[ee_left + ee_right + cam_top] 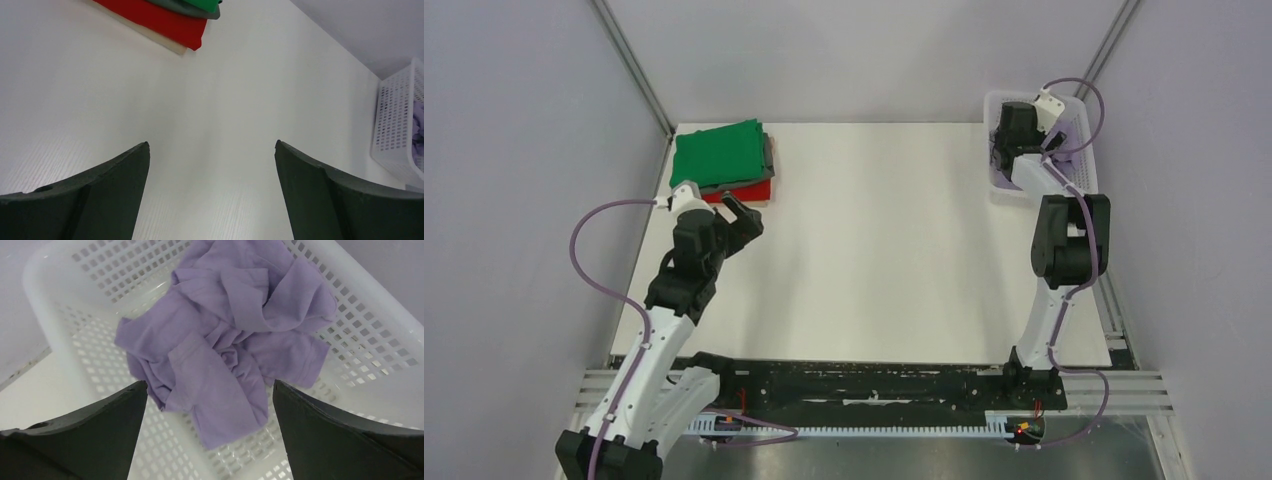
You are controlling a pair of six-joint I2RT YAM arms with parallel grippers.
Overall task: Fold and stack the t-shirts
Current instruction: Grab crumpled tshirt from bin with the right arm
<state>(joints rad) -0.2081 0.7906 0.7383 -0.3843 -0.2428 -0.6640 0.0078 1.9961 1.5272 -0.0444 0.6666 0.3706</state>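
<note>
Now my right claw (210,383) hung over the white mesh basket (380,335), jaws spread wide and holding nothing, with the crumpled lavender t-shirt (225,340) filling the middle of the wrist frame beneath it. To make this pick well, I judged I should drop straight onto the bunched ridge at the cloth's centre, pinch fabric only, keep my tips off the mesh floor, and lift high enough to clear the rim. My left claw (212,145) was likewise open and empty, high over the white table (225,75). At the upper left of the overhead frame lay the green t-shirt (717,155) atop the grey t-shirt (768,150) and red t-shirt (749,192).
</note>
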